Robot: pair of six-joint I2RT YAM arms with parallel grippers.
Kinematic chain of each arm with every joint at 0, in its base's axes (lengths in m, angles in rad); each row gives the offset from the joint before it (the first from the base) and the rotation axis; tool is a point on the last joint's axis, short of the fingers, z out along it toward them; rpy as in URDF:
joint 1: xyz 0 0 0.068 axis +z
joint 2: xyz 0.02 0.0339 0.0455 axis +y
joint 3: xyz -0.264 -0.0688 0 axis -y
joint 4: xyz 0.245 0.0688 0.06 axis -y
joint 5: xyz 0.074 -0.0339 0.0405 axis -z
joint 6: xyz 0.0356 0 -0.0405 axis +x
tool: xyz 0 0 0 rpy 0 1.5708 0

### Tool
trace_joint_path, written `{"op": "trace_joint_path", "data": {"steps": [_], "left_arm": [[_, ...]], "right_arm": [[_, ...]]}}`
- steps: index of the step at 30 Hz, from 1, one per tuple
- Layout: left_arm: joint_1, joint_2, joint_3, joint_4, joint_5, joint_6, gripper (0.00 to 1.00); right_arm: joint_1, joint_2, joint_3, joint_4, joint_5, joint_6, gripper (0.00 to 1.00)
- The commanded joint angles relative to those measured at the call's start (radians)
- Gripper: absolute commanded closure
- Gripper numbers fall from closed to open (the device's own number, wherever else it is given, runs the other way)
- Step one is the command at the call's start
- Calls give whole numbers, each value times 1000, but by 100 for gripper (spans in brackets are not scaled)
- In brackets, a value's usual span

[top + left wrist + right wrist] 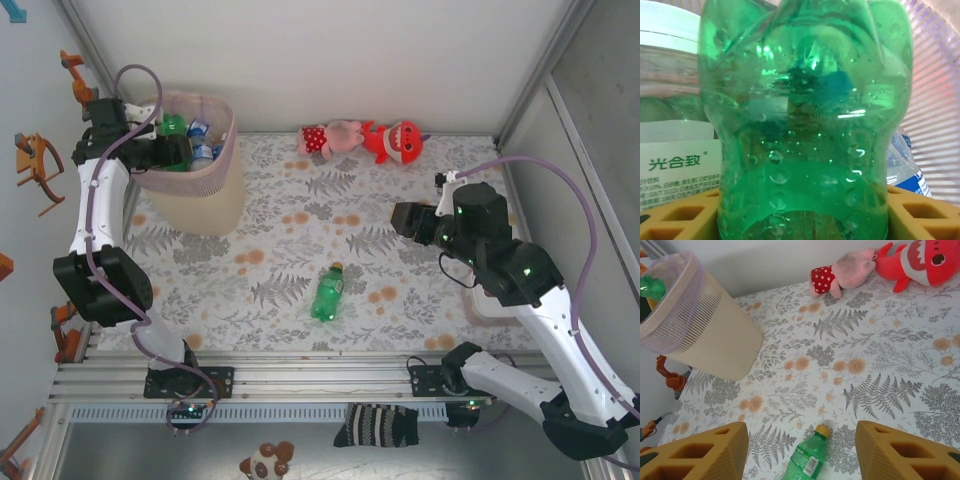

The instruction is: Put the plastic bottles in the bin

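Note:
The pink mesh bin (228, 150) stands at the far left, with several bottles inside, some with blue labels (200, 130). Over its rim my left gripper (172, 150) is releasing a green bottle (172, 126). In the left wrist view that bottle (805, 125) sits between the yellow fingers (680, 215) of the gripper (802, 215), beside a clear white-labelled bottle (675, 100). Another green bottle (328, 292) with a yellow cap lies mid-table. My right gripper (405, 222) hangs open above the table; in its wrist view the lying bottle (807, 457) shows below the gripper (801, 427).
A pink plush (330, 138) and a red plush (392, 140) lie at the table's far edge. A striped cloth (375, 425) lies below the front rail. Frame posts and walls close in on both sides. The patterned tablecloth (300, 220) lies bare between bin and bottle.

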Motion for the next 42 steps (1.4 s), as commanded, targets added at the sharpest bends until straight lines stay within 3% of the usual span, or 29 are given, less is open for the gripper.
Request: {"op": "trace_joint_path", "data": {"steps": [1, 7, 14, 19, 24, 34, 39, 42], "left_arm": [[2, -6, -8, -41, -12, 1, 30], [2, -47, 103, -79, -30, -1, 21], [2, -52, 220, -91, -52, -2, 17], [1, 33, 329, -150, -19, 9, 29], [-9, 105, 373, -200, 11, 27, 32], [-32, 82, 150, -164, 4, 51, 54], [-30, 3, 57, -99, 43, 28, 54], [-30, -39, 79, -99, 47, 24, 45]], "right_arm": [[3, -1, 12, 15, 9, -1, 42], [3, 13, 12, 23, -8, 1, 42], [3, 9, 13, 29, 0, -4, 42], [3, 8, 11, 27, -8, -3, 42], [3, -9, -4, 26, -2, 1, 42], [4, -18, -27, 30, -10, 7, 42], [3, -25, -27, 31, -2, 7, 42], [2, -19, -23, 33, -5, 6, 42]]}}
